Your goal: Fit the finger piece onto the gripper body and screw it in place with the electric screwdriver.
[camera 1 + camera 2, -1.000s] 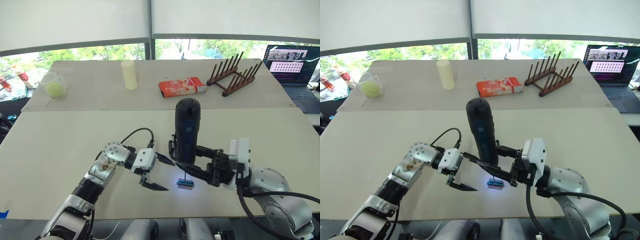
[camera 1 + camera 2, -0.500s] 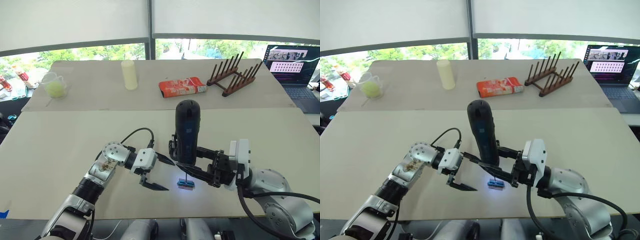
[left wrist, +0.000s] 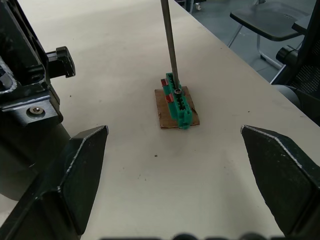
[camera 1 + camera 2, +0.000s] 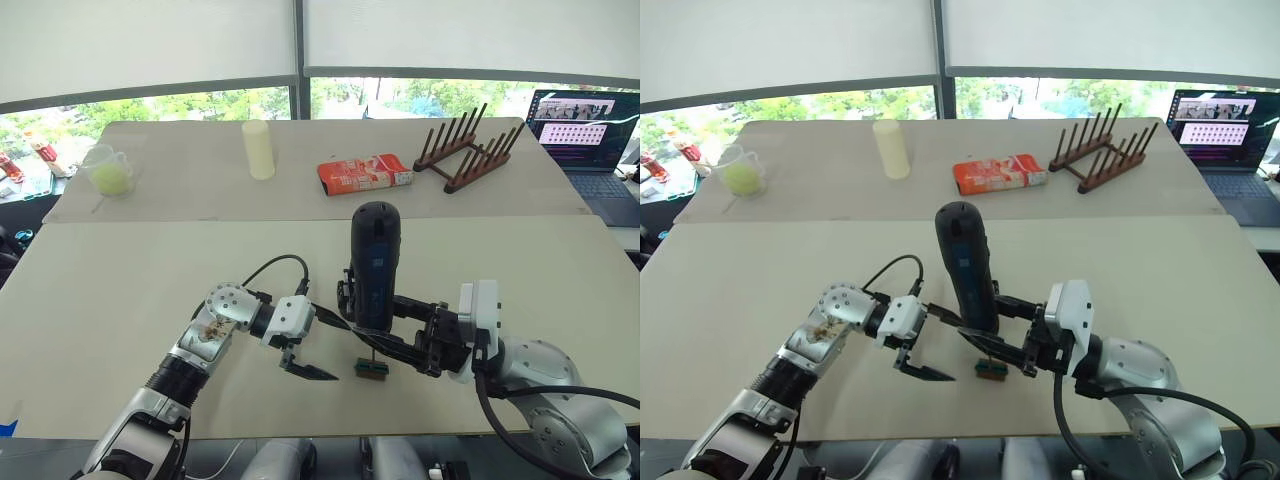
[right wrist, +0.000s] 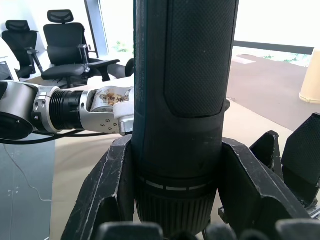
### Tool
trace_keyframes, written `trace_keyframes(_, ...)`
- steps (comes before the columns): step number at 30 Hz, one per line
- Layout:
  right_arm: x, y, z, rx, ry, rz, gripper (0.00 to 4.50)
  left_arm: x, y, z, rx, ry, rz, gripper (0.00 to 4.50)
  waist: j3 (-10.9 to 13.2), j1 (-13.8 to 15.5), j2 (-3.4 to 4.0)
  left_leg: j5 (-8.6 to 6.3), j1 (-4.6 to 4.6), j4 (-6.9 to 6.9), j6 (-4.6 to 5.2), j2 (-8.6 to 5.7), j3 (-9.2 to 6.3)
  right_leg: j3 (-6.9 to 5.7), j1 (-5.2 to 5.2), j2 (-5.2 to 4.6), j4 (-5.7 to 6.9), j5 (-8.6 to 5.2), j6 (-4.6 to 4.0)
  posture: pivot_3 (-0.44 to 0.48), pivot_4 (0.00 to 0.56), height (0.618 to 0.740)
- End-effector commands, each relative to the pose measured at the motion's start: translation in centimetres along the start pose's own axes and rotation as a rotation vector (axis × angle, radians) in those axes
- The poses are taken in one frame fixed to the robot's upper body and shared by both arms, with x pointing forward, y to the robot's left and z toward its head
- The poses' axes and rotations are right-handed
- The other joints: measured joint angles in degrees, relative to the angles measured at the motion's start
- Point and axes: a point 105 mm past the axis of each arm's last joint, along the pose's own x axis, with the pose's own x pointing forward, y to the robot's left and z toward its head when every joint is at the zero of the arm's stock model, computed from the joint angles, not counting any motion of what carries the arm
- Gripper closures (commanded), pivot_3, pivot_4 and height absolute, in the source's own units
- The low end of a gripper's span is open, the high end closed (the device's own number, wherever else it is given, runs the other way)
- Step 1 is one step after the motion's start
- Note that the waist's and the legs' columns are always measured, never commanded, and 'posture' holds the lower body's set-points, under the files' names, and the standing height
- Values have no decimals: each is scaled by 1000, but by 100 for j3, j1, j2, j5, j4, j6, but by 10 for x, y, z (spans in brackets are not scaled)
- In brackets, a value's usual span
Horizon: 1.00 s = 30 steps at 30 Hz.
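Change: the blue glow on the green block (image 4: pixel 372 368) under the bit is gone.
Right gripper (image 4: pixel 395 322): pinching the upright electric screwdriver (image 4: pixel 373 263), bit on the block.
Left gripper (image 4: pixel 318 347): spread, just beside the block.

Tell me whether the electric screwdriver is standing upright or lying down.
Upright. The right pincer grips the electric screwdriver with its rounded end up and its bit down on the small green block.

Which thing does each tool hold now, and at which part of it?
The right tool holds the electric screwdriver upright, clamped around its lower body just above the bit. The left tool is open and holds nothing.
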Motion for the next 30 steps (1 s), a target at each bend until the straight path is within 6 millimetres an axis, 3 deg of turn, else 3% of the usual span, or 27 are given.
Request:
trace_keyframes(1,4,7,19,-55,-65,37,2585,-1,4,8,49,-10,6,0,0,1,0,0,0,0,0,0,0,0,0,0,0,0,0,0,150,740)
trace_keyframes(30,5,9,17,-28,-59,45,2585,-2,6,6,43,-11,21,0,0,0,0,0,0,0,0,0,0,0,0,0,0,0,0,0,150,740)
